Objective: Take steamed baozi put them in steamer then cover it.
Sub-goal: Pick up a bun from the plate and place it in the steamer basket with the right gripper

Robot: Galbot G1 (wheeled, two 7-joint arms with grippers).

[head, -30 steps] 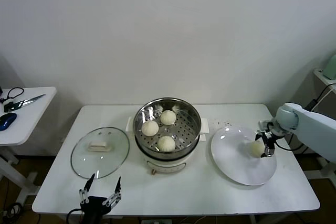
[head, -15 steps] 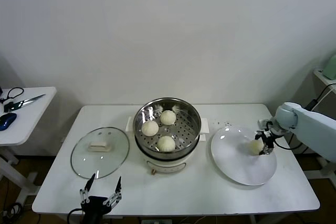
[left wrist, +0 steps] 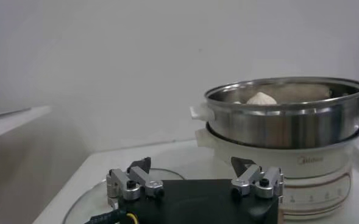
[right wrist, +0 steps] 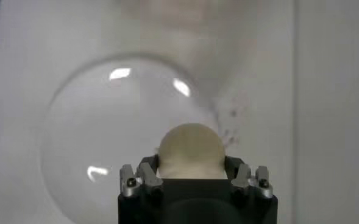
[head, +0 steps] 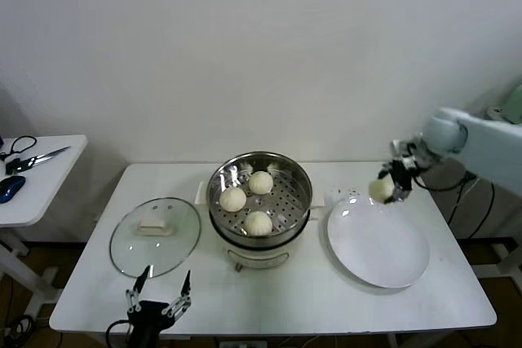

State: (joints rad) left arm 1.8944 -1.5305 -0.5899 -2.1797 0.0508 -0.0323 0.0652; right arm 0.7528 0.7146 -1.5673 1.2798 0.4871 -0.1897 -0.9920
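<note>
My right gripper (head: 395, 180) was clenched on 1 baozi (head: 381, 190), holding it in the air over the far edge of the white plate (head: 378, 242), clear of its surface. 3 more baozi (head: 258, 222) lay on the perforated tray inside the steamer (head: 260, 201), just left of the plate. The cover (head: 156, 235) rested flat on the table (head: 326, 291) to the steamer's left. My left gripper (head: 157, 300) sat with its fingers spread at the table's near edge, just in front of the cover.
</note>
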